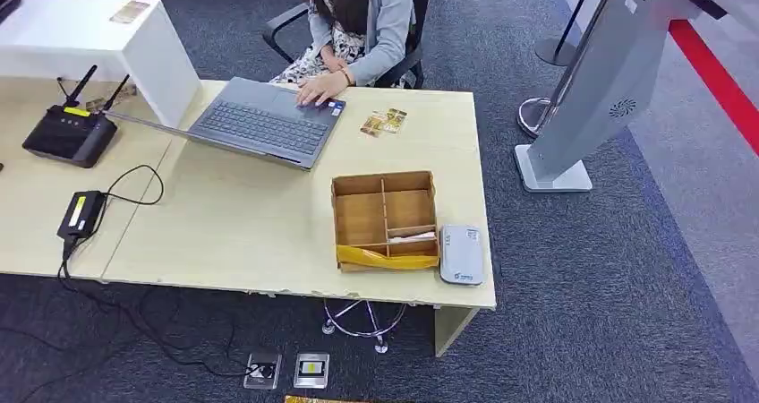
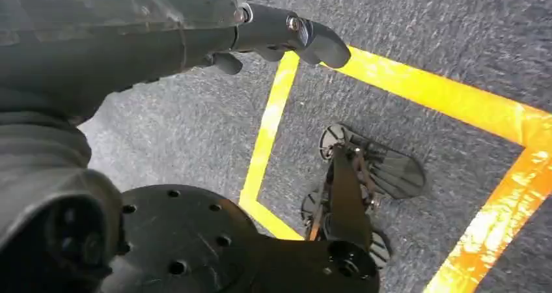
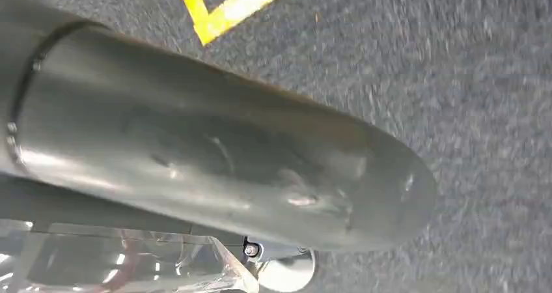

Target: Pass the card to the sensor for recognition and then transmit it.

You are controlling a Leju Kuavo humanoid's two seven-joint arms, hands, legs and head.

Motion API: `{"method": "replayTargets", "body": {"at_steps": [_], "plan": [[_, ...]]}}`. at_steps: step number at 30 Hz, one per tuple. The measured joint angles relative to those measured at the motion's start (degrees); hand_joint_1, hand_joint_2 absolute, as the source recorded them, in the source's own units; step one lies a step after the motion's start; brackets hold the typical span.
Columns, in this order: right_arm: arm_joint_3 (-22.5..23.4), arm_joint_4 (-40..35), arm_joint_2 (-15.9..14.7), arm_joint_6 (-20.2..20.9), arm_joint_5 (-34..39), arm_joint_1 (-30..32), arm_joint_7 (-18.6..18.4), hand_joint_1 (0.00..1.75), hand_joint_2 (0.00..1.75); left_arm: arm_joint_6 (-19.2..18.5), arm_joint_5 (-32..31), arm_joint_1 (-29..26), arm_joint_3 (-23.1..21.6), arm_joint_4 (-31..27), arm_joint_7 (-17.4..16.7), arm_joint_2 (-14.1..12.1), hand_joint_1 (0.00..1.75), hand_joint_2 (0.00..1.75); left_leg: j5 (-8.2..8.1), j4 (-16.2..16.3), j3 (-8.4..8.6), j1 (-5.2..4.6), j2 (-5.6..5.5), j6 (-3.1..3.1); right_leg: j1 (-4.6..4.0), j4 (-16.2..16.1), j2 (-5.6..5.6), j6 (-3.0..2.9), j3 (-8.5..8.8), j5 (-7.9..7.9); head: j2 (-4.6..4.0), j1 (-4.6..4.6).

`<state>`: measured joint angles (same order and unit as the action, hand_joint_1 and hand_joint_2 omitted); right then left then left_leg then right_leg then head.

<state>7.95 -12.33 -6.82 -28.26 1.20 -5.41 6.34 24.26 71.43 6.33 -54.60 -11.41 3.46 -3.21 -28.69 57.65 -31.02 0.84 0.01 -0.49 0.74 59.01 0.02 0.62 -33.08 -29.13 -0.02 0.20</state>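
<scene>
Your cards (image 1: 384, 122) lie flat on the desk (image 1: 233, 224) just right of the laptop (image 1: 265, 121), two side by side, gold/brown printed faces up, pair's long axis running left-right w/ a slight tilt. Nearer you, well apart from them, the wooden divided box (image 1: 386, 219) holds a yellow item along its front edge; the white sensor (image 1: 462, 254) sits touching the box's right side. A person's hand rests on the laptop. Left hand (image 2: 195, 32) hangs over carpet, holding nothing, fingers loosely apart. Right hand (image 3: 215, 150): can't tell its state, too close.
</scene>
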Motion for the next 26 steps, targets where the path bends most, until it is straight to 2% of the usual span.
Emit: {"method": "replayTargets", "body": {"at_steps": [5, 12, 26], "plan": [[0.44, 0.22, -0.02, -4.47, -0.22, -0.01, -3.46, 0.0, 0.0, 1.92, -0.24, 0.01, 0.0, 0.0, -1.25, 0.2, 0.0, 0.0, 0.0, 0.0, 0.0, 0.0, 0.01, 0.0, 0.0, 0.0, 0.01, 0.0, -0.01, 0.0, 0.0, 0.0], [0.48, 0.26, -0.07, -5.95, -0.74, 0.0, -8.64, 0.0, 0.0, 5.16, -1.07, 0.01, 0.0, 0.0, -2.82, 0.46, 0.0, 0.0, -0.01, 0.0, 0.0, 0.0, 0.01, 0.0, 0.0, 0.0, 0.01, 0.0, -0.01, 0.0, 0.02, 0.0], [2.32, 0.26, -0.9, -1.78, 2.23, -0.01, -6.76, 0.0, 0.0, 5.7, -0.74, 0.01, 0.0, 0.0, -2.28, 0.83, 0.0, 0.0, -0.01, 0.0, 0.0, -0.01, 0.02, 0.01, 0.01, 0.0, 0.01, 0.0, 0.0, 0.0, 0.0, -0.02]]}}
